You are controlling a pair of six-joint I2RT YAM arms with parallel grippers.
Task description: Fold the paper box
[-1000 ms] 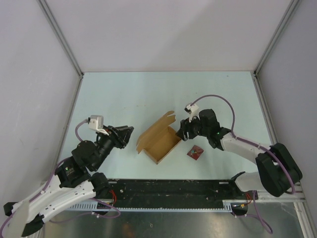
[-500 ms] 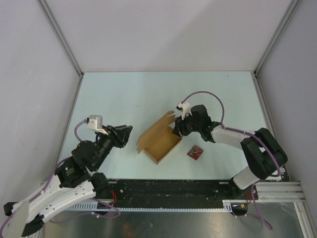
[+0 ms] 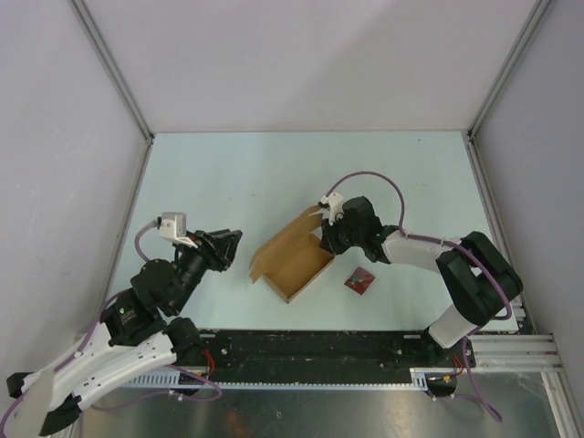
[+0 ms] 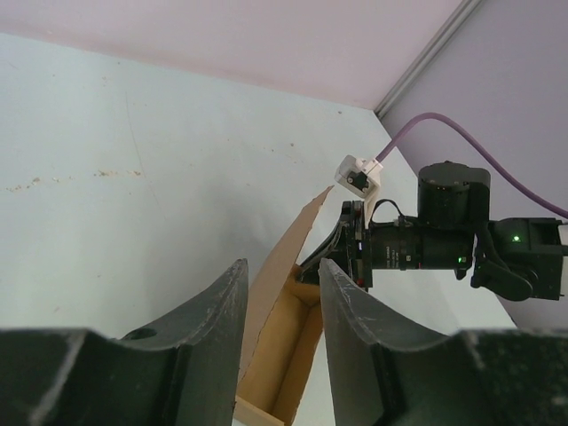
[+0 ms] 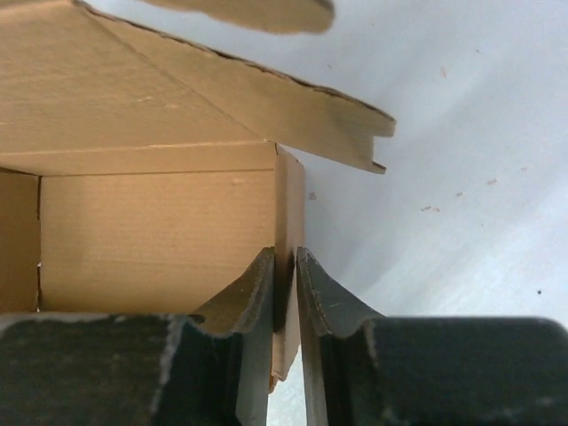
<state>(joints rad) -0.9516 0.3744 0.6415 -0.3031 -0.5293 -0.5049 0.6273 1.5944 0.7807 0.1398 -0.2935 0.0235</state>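
Note:
The paper box (image 3: 290,257) is brown kraft cardboard, partly formed, with an upright lid flap, in the middle of the table. My right gripper (image 3: 323,239) is shut on the box's right end wall; in the right wrist view the fingers (image 5: 266,293) pinch that wall (image 5: 288,213) edge-on. My left gripper (image 3: 233,242) is open and empty, left of the box and apart from it. In the left wrist view the box (image 4: 288,311) shows between my open fingers (image 4: 226,311), with the right arm (image 4: 426,248) beyond it.
A tiny dark red square item (image 3: 359,279) lies on the table right of the box, under the right arm. Grey walls enclose the pale table (image 3: 274,173) on three sides. A black rail (image 3: 301,351) runs along the near edge.
My right gripper has moved left onto the box's right end wall and closed on it. The left arm has barely moved.

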